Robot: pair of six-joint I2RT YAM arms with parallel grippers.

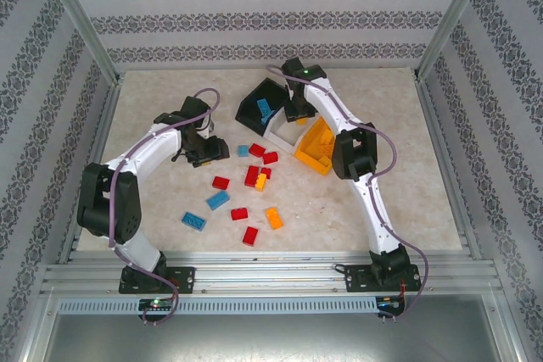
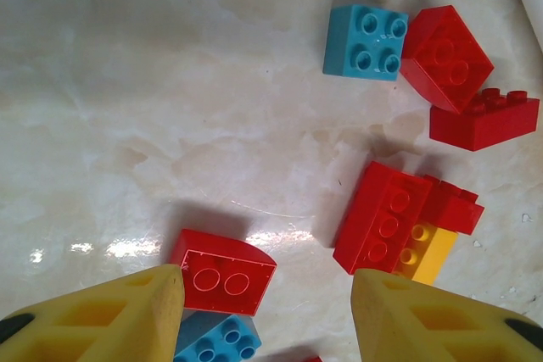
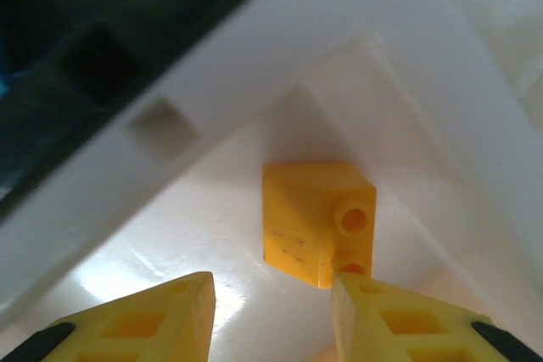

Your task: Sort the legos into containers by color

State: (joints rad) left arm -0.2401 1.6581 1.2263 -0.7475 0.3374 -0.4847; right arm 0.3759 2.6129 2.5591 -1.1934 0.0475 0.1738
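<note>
Top external view puts the sort well short of finished. The black bin (image 1: 251, 101) holds two blue bricks (image 1: 265, 109), and the orange bin (image 1: 302, 155) holds several orange-yellow pieces. About eleven loose legos (image 1: 252, 175) lie scattered on the bench (image 1: 161, 99) in front of the bins, mostly red, with three blue and two orange-yellow.

On the right wrist view, the right jaws hang inside the white bin (image 3: 458, 99), parted to a moderate gap with nothing between them. An orange-yellow brick (image 3: 316, 218) lies on the bin floor just past the tips, its near corner meeting one fingertip. It looks free rather than gripped, though the close angle makes that hard to settle. By colour it belongs with the orange bin's pieces, so I count it as work left.

On the left wrist view, the left jaws stand wide apart and empty, low over a red brick (image 2: 225, 273) with a second blue brick (image 2: 216, 341) beside it. No red piece shows in any bin, so the reds all seem to remain.
</note>
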